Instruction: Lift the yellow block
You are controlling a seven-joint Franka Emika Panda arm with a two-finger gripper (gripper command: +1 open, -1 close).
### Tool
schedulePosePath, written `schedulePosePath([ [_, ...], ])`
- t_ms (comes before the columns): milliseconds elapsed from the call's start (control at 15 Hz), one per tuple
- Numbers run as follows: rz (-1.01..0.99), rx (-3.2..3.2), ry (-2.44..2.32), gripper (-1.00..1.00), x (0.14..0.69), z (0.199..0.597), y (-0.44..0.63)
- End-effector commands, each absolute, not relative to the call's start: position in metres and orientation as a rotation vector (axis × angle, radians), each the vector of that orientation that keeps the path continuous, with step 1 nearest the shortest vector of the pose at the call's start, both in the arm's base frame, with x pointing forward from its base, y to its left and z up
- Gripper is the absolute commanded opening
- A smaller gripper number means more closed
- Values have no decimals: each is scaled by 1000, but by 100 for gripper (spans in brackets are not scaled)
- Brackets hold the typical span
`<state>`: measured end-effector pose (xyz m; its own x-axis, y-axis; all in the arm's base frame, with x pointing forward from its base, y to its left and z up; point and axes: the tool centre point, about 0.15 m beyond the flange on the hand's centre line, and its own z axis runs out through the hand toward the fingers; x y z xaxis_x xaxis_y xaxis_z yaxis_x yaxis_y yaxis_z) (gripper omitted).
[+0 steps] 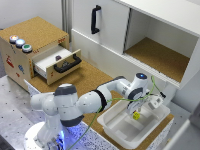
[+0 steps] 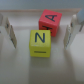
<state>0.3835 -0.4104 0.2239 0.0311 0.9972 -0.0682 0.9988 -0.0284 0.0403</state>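
The yellow block (image 2: 40, 39) is a small cube with a dark letter N on top. It lies on the floor of the white tub (image 1: 116, 131). In the exterior view the yellow block (image 1: 136, 116) shows right under the fingertips. My gripper (image 2: 40, 46) is open and still above it, not yet down beside it, with a gap between each pad and the cube. My gripper (image 1: 135, 112) reaches down into the tub from above. A red block (image 2: 51, 21) with a letter A touches the yellow one's far corner.
The tub sits on the cork-topped counter (image 1: 85, 80) near its edge at the exterior view's right. A wooden box with an open drawer (image 1: 56, 62) stands at the back left. An open white cabinet (image 1: 155, 50) is behind the arm.
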Motion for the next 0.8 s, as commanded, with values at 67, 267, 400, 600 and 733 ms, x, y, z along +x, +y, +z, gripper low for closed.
schedulePosePath([
  [67, -119, 2267, 2162, -100, 400, 219, -420],
  [267, -109, 2265, 2156, -100, 400, 226, -419],
  [400, -69, 2307, 2087, -100, 406, 243, -426],
  [600, 50, 2403, 1921, -100, 421, 294, -437],
  [733, 62, 2416, 1876, -100, 425, 336, -427],
])
